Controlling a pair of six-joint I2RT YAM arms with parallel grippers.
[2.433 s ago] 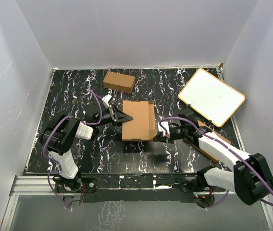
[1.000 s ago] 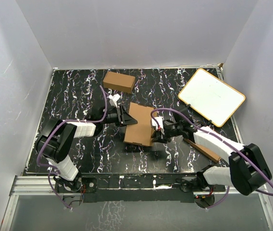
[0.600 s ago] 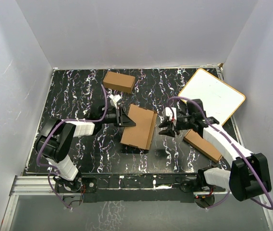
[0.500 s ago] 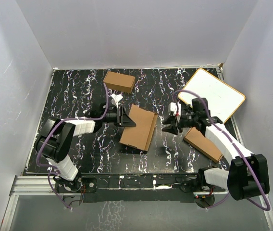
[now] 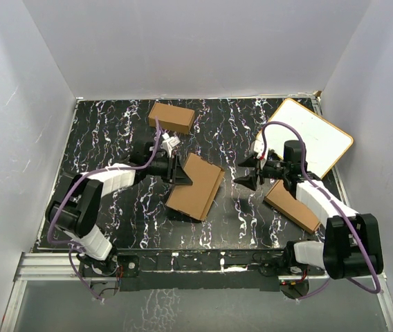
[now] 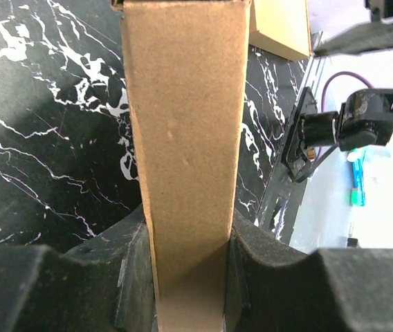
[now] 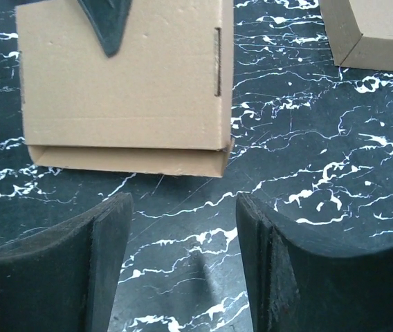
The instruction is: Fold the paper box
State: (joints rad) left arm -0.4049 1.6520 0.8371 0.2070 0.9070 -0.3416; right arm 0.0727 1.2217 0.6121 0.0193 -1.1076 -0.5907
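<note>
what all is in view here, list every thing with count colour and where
paper box: 1, plain brown, flat mailer at mid table, tilted, clamped at its far-left edge
small carton: 1, brown, chunky, far side of the table, left of centre
flat carton: 1, brown, right side, partly under the right arm
board: 1, white with a tan rim, far right corner
table: 1, black with white veining, under everything
walls: 3, white, around the table
cables: 2, purple, one along each arm
left tool: 1, black, shut on the paper box
right tool: 1, black, open and empty, right of the paper box, apart from it
</note>
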